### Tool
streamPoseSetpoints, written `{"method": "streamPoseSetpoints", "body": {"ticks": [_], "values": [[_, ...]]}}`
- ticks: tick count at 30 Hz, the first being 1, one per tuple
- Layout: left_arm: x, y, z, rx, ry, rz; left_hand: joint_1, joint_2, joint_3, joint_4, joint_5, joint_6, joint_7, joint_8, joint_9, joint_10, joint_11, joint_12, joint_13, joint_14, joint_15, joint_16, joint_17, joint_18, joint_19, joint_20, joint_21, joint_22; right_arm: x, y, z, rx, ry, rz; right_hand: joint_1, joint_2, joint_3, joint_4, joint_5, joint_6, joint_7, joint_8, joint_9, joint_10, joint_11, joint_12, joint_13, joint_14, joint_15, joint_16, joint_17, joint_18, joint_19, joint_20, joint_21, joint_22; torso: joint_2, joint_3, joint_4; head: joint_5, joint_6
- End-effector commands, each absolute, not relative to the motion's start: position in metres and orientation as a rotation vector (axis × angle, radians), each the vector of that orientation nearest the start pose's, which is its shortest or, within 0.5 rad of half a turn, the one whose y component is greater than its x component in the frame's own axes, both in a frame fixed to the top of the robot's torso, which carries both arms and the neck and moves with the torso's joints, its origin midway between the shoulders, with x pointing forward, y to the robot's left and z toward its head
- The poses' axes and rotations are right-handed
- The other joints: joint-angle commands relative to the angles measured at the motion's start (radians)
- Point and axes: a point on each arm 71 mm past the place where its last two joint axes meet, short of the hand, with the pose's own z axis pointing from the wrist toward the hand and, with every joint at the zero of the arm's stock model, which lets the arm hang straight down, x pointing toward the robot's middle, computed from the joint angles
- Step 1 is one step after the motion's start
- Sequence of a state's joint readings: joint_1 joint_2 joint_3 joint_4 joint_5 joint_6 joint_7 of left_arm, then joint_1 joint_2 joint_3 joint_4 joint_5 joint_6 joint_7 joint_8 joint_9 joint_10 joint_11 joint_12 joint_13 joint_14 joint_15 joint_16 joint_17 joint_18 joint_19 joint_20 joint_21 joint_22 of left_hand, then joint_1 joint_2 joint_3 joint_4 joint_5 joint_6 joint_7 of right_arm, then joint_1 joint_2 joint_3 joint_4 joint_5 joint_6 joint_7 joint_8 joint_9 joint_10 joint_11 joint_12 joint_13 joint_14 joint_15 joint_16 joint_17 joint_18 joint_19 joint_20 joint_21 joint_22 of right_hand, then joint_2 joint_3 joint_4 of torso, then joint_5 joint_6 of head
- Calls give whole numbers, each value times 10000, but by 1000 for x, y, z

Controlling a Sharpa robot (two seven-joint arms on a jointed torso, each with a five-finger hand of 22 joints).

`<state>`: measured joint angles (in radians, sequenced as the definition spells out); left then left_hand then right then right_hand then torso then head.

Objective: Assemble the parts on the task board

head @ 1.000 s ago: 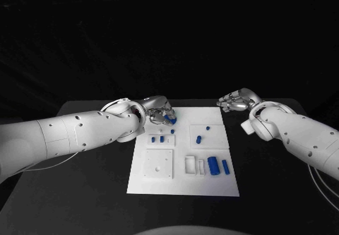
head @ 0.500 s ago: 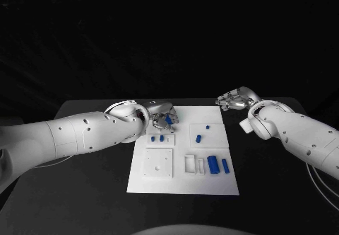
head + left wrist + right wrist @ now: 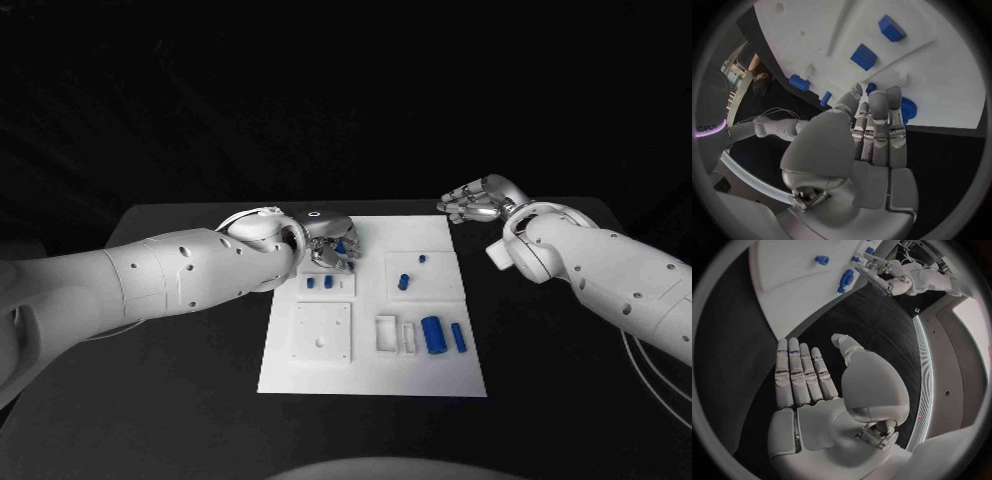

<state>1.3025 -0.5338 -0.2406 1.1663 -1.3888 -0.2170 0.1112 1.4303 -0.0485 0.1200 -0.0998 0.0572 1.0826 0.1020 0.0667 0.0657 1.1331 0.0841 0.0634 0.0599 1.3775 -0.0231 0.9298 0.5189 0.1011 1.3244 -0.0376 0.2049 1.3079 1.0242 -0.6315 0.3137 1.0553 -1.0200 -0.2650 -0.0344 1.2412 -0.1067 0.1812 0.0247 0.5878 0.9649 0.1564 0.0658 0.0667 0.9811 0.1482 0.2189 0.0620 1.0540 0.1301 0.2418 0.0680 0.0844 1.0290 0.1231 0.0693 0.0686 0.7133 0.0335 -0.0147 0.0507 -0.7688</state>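
One blue part (image 3: pixel 343 245) sits by the left hand's fingers on the task board (image 3: pixel 433 237), not yet pinched; tilted, it could jam. Right hand (image 3: pixel 476 201) hovers empty, fingers apart

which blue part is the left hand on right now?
The blue part at the task board's far left, not yet pinched in the left hand. The other blue parts lie nearer the robot, untouched.

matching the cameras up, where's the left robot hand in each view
Head view: left robot hand over the task board's far left corner.
Left wrist view: in the middle, fingertips reaching the board.
Right wrist view: small, beyond the board, near the rim.
Shared landmark: the white task board.
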Motion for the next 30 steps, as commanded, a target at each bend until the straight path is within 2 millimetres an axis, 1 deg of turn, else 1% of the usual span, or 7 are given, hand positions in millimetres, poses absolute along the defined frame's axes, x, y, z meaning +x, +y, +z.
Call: {"method": "streamPoseSetpoints", "body": {"ticks": [1, 8, 10, 17, 24, 26, 30], "values": [[530, 133, -222, 4527, 17758, -7054, 13, 29, 171, 1, 20, 31, 39, -39, 11, 112, -16, -55, -15, 33, 19, 67, 18, 140, 44, -4, 23, 172, 566, -256, -205, 6014, 16011, 8033, -106, -4, 21, -38, -49, -4, 80, -25, -10, -23, 5, -44, -13, -37, -6, -25, -10, -56, -21, -6, -4, -11, -5, -6, 9, 0, -7], [531, 132, -224, 4524, 17738, -7048, -75, 129, 447, 79, 29, 206, -36, -36, 14, 402, -131, -54, -14, 53, -76, 168, 71, 77, 44, -81, 121, 189, 565, -256, -204, 6022, 16001, 8067, -108, 3, 47, -50, -38, -4, 82, -26, -11, -22, 6, -49, -13, -33, -6, -27, -11, -58, -15, -8, -6, -12, -4, -4, 13, -16, 18], [532, 132, -225, 4486, 17697, -7022, -92, 232, 564, 115, 58, 340, -35, -36, 19, 706, -216, -50, -6, 75, -112, 189, 81, 43, 44, -120, 161, 194, 565, -255, -204, 6019, 16006, 8085, -108, 3, 47, -50, -38, -4, 82, -26, -11, -22, 6, -49, -13, -33, -6, -27, -11, -58, -15, -8, -6, -12, -10, -7, 18, -21, -4], [534, 133, -229, 4377, 17714, -6885, -136, 221, 891, 103, 74, 382, -21, -38, 15, 712, -214, -51, -6, 107, -106, 213, 97, 32, 6, -134, 299, 195, 565, -254, -203, 5980, 16010, 8181, -120, 15, 67, -51, -34, 4, 79, -27, -11, -15, 3, -49, -14, -29, -9, -26, -11, -58, -11, -9, -5, -11, -4, -5, -2, -26, -17], [535, 135, -233, 4290, 17842, -6683, -169, 205, 1060, 65, 95, 446, -14, -28, 21, 731, -218, -50, -6, 94, -94, 241, 109, 49, -47, -120, 405, 194, 564, -254, -203, 5971, 16026, 8193, -128, 11, 68, -52, -32, 4, 80, -27, -11, -15, 4, -50, -14, -30, -9, -27, -11, -58, -12, -9, -5, -11, -15, -8, 18, -67, -56], [536, 137, -233, 4255, 17865, -6604, -198, 189, 1059, 74, 112, 446, -19, -40, 17, 725, -216, -53, -8, 100, -88, 244, 107, 52, -55, -114, 415, 192, 564, -254, -203, 5964, 16045, 8205, -162, -3, 56, -47, -13, 4, 83, -26, -11, -16, 6, -54, -13, -32, -8, -30, -11, -60, -14, -9, -6, -12, -15, -1, 22, -97, -63], [536, 139, -234, 4208, 17935, -6489, -198, 184, 1087, 71, 118, 425, -15, -37, 16, 715, -210, -51, -7, 110, -83, 249, 105, 63, -60, -106, 431, 189, 564, -254, -203, 5955, 16074, 8228, -157, 2, 38, -51, -4, 6, 78, -25, -11, -20, 5, -55, -13, -36, -8, -32, -11, -62, -19, -6, -7, -12, -6, -3, 17, -118, -64]]}}
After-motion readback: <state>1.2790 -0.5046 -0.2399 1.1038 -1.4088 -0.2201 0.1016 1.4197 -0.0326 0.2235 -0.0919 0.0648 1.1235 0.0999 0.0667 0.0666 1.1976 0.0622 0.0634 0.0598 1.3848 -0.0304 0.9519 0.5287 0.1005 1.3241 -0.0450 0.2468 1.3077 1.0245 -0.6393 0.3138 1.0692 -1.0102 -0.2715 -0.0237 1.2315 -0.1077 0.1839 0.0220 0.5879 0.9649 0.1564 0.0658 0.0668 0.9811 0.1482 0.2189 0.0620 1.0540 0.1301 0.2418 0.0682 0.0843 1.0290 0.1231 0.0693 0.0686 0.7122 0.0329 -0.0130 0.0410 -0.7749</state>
